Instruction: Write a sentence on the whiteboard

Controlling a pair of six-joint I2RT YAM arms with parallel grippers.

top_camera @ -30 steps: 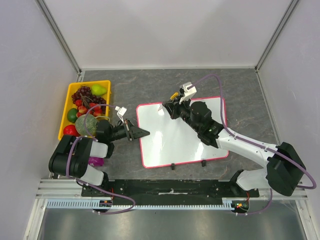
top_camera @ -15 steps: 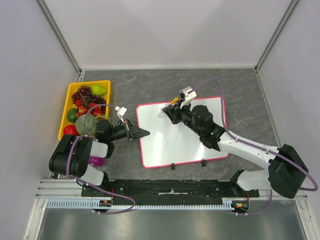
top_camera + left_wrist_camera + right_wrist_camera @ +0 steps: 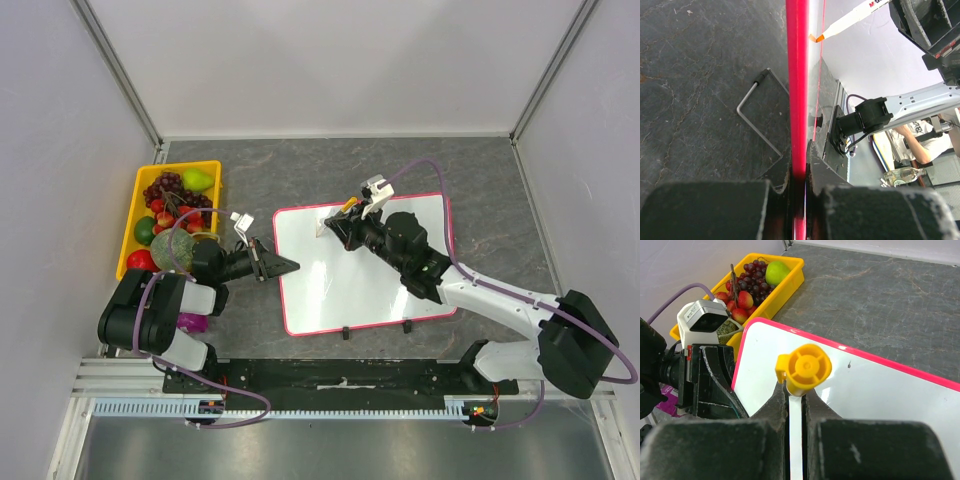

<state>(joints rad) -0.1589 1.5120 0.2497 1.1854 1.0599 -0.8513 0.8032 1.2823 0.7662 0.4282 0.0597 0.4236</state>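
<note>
The whiteboard [image 3: 365,275] stands propped up at a slant on the table, white with a pink-red frame. My left gripper [image 3: 288,265] is shut on its left edge; in the left wrist view the red frame [image 3: 798,75] runs between the jaws of the left gripper [image 3: 799,172]. My right gripper [image 3: 340,222] hovers over the board's far left part, shut on a white marker [image 3: 795,435] with a yellow cap end [image 3: 804,369]. The marker's orange tip [image 3: 813,37] sits right at the board's face; contact cannot be told. The sentence is out of view: the board [image 3: 880,390] shows plain white.
A yellow tray [image 3: 135,205] of grapes, apples and other fruit stands at the left, behind my left arm, also visible as the yellow tray [image 3: 790,277] in the right wrist view. A thin bent metal rod [image 3: 757,117] lies on the dark table by the board's edge.
My right gripper has shifted slightly left and lower with the marker, bringing its tip over the board's far left corner area. The left gripper has kept its hold on the frame.
</note>
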